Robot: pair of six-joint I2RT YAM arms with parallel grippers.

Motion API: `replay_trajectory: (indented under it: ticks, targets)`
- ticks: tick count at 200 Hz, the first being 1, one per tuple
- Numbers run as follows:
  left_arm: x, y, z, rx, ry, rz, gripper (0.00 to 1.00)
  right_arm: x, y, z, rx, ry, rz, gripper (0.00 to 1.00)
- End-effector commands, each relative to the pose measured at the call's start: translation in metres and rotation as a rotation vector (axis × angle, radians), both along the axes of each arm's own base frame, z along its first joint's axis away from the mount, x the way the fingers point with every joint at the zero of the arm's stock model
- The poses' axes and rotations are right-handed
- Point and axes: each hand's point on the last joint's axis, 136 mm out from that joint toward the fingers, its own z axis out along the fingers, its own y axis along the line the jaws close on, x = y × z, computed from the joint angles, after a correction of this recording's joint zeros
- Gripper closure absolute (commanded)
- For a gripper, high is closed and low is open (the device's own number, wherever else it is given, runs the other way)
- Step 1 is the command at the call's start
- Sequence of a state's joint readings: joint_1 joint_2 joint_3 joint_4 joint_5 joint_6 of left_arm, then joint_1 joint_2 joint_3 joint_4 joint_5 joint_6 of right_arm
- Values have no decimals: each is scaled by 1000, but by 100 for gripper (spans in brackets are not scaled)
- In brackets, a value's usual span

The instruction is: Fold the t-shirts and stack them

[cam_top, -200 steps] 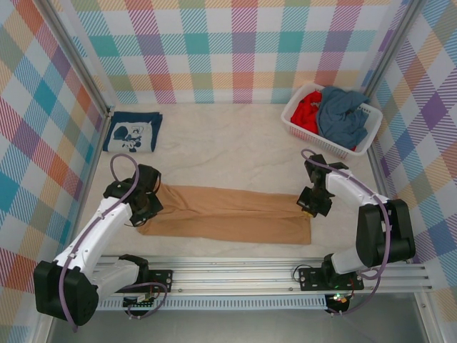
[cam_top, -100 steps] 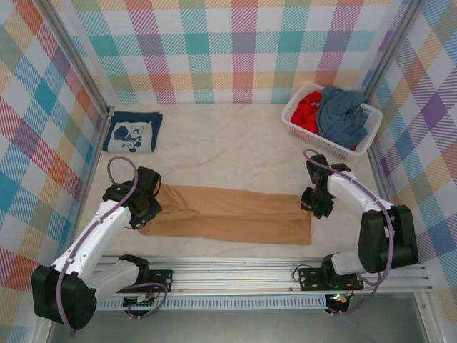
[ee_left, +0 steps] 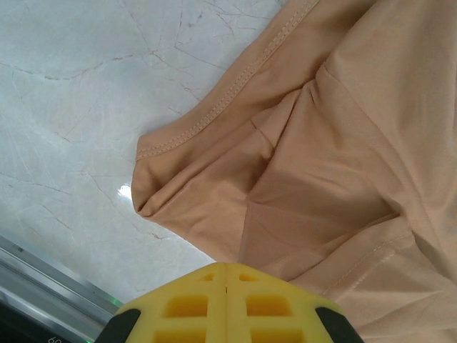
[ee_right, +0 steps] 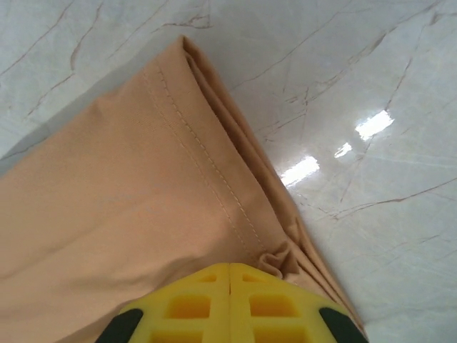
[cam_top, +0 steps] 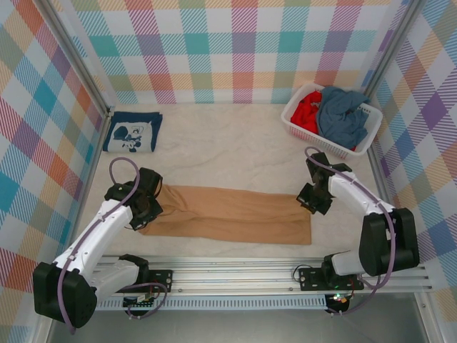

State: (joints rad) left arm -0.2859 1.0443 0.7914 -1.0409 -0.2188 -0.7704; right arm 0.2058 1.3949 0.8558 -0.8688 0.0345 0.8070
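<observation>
Tan t-shirt (cam_top: 228, 213): folded strip unmoved at lower centre of the tabletop (cam_top: 228, 150).
Right end effector (cam_top: 307, 203) has edged slightly up-frame, pads together pinching the strip's right corner. Left end effector (cam_top: 151, 207) has its pads together at the left end, grip unconfirmed. Folded navy t-shirt (cam_top: 133, 132) lies upper left, basket (cam_top: 293, 118) upper right; the next fold looks unobstructed.

No readable text; navy t-shirt (cam_top: 133, 133) graphic illegible.

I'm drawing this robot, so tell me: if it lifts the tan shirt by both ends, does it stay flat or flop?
Probably flop: the tan t-shirt lies limp on the table and puckers where the right tool pinches it, so its middle would likely sag. It looks thin, so it is probably light and unlikely to break.
</observation>
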Motion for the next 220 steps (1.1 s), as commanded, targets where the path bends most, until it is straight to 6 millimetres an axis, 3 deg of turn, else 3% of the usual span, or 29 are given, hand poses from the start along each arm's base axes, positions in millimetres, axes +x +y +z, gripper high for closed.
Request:
replay_trajectory:
  ticks: [1,53,85,139,148,161,189,205,220]
  targets:
    - [1,-2,2,2,-4,-10,99,-16,1,-17,3,81,-26,100]
    - [0,-1,1,8,-3,-7,99,-36,-4,-18,-8,106,-26,100]
    - [-1,0,-3,11,10,-1,99,-49,-3,-30,0,167,-34,98]
    - [3,-2,-9,12,19,2,98,-48,-4,-33,-15,204,-42,88]
    - [4,-2,-8,13,20,3,95,-43,-5,-27,-26,184,-38,88]
    - [5,-1,-3,21,20,4,79,-35,-8,-14,-41,135,-37,86]
    - [31,1,44,39,-101,3,48,-11,-8,20,-43,1,-10,80]
    - [57,5,62,26,-159,1,46,8,-1,32,-10,-81,29,77]
    - [90,5,55,-38,-184,-3,50,26,10,32,31,-122,78,76]
